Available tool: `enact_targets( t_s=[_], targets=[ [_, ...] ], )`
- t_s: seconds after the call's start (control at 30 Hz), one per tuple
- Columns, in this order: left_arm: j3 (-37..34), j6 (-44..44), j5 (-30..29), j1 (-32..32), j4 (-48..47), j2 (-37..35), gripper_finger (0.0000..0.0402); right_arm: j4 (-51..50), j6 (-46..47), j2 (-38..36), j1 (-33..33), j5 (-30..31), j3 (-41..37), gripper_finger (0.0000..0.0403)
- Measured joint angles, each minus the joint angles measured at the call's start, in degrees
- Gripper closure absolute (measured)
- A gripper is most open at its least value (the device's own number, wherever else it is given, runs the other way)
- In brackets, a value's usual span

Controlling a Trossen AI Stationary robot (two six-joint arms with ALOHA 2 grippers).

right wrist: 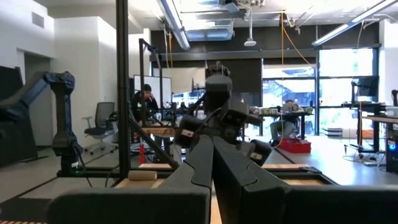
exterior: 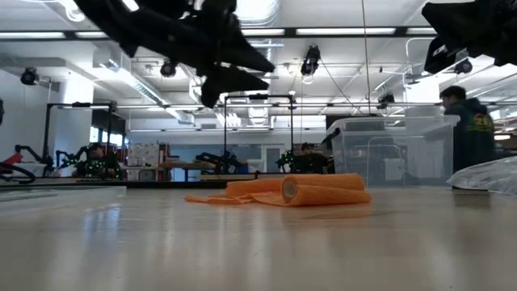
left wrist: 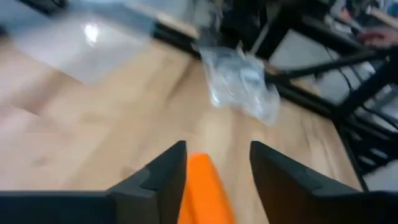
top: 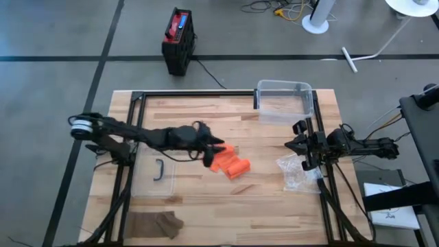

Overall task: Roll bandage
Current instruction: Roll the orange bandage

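The orange bandage [top: 230, 164] is seen lying on the wooden worktop [top: 206, 206] near its middle, partly rolled: in the low view a rolled end [exterior: 323, 192] faces the camera and a loose flat tail [exterior: 214, 197] is spread beside it. The left hand [top: 214, 149] is held above the bandage at its left end; in the left wrist view its two dark fingers [left wrist: 165, 177] are shown parted, with the orange fabric [left wrist: 205, 193] visible between them and below, not clamped. In the low view this hand [exterior: 234, 77] is raised clear of the worktop. The right hand [top: 296, 145] is parked at the right edge of the worktop, its fingers [right wrist: 205, 162] pressed together with nothing between them. A crumpled clear plastic bag [top: 296, 171] is placed just beside it. A clear plastic bin [top: 285, 101] stands at the far edge, a transparent lid with a dark handle [top: 159, 169] lies to the left, and a brown cloth [top: 154, 224] rests at the near edge.
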Motion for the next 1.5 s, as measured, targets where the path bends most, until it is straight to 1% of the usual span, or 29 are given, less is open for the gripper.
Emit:
enact_targets(
  t_s=[0.1, 0.23, 0.3, 0.4, 0.43, 0.57, 0.63, 0.73, 0.87, 1.03, 1.13, 1.27, 1.4, 1.5],
  targets=[
    [6.6, -2.0, 0.4, -1.1, -8.5, 4.2, 0.0216, 0.0, 0.0, 0.0, 0.0, 0.0, 0.0, 0.0403],
    [16.1, -1.4, 0.9, -4.7, -22.2, 9.2, 0.0222, 0.0, 0.0, 0.0, 0.0, 0.0, 0.0, 0.0403],
    [19.8, -1.1, -3.1, -7.7, -27.4, 11.9, 0.0231, 0.0, 0.0, 0.0, 0.0, 0.0, 0.0, 0.0403],
    [23.4, -1.0, -11.0, -11.8, -29.8, 16.0, 0.0248, 0.0, 0.0, 0.0, 0.0, 0.0, 0.0, 0.0403],
    [24.4, -1.0, -12.1, -12.8, -29.7, 17.3, 0.0253, 0.0, 0.0, 0.0, 0.0, 0.0, 0.0, 0.0403],
    [27.7, -3.7, -12.5, -14.6, -29.2, 21.0, 0.0267, 0.0, 0.0, 0.0, 0.0, 0.0, 0.0, 0.0403],
    [28.2, -5.2, -13.4, -14.9, -29.2, 22.2, 0.0268, 0.0, 0.0, 0.0, 0.0, 0.0, 0.0, 0.0403],
    [27.9, -7.5, -15.1, -14.9, -29.1, 23.8, 0.0258, 0.0, 0.0, 0.0, 0.0, 0.0, 0.0, 0.0403],
    [26.0, -10.2, -16.3, -14.3, -28.0, 25.0, 0.0232, 0.0, 0.0, 0.0, 0.0, 0.0, 0.0, 0.0403],
    [24.5, -10.4, -17.9, -12.9, -26.7, 26.7, 0.0194, 0.0, 0.0, 0.0, 0.0, 0.0, 0.0, 0.0403],
    [24.0, -10.3, -17.9, -12.1, -25.5, 27.7, 0.0181, 0.0, 0.0, 0.0, 0.0, 0.0, 0.0, 0.0403],
    [22.5, -10.3, -16.6, -11.5, -24.2, 28.0, 0.0181, 0.0, 0.0, 0.0, 0.0, 0.0, 0.0, 0.0403],
    [22.0, -10.4, -16.1, -11.5, -23.6, 28.0, 0.0198, 0.0, 0.0, 0.0, 0.0, 0.0, 0.0, 0.0403],
    [22.0, -8.8, -13.8, -11.5, -21.9, 28.0, 0.0213, -0.1, 0.0, 0.0, 0.0, 0.0, 0.0, 0.0403]
  ],
)
